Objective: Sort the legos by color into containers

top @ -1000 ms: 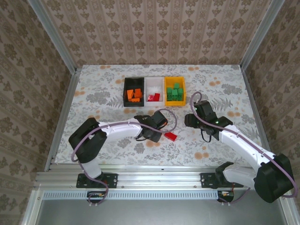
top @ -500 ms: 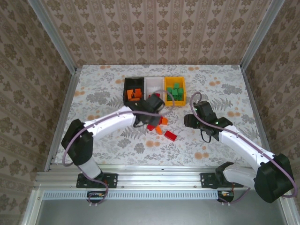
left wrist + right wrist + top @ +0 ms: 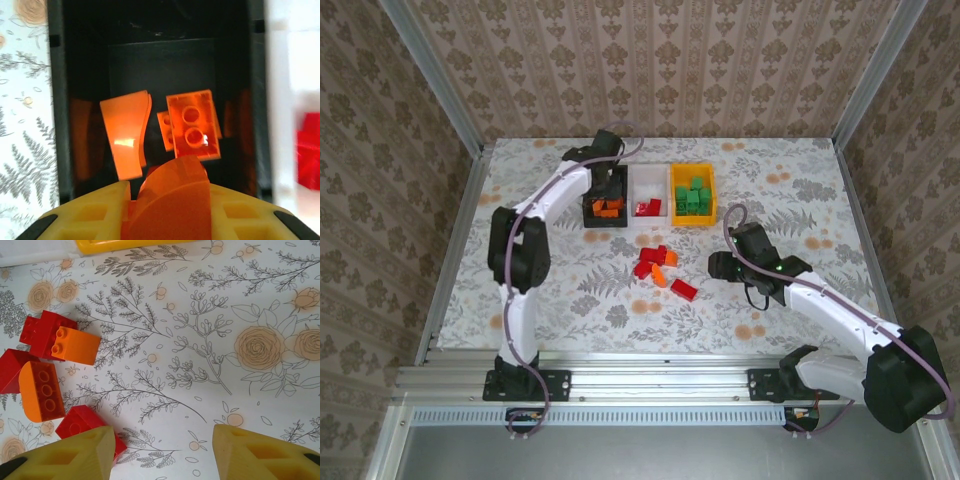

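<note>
My left gripper hangs over the black bin, shut on an orange curved brick. Below it, orange bricks lie on the black bin's floor. The white bin holds red bricks, and the yellow bin holds green bricks. On the table, red and orange bricks lie in a small cluster. My right gripper stands open just right of a lone red brick. In the right wrist view that red brick is partly hidden by the left finger.
The three bins stand side by side at the back centre of the floral table. Metal frame rails border the table on the left and right. In the right wrist view the yellow bin's edge lies at the top.
My left arm has swung from the table's middle back to the black bin with an orange brick, uncovering the loose cluster. My right gripper has shifted slightly nearer the lone red brick.
</note>
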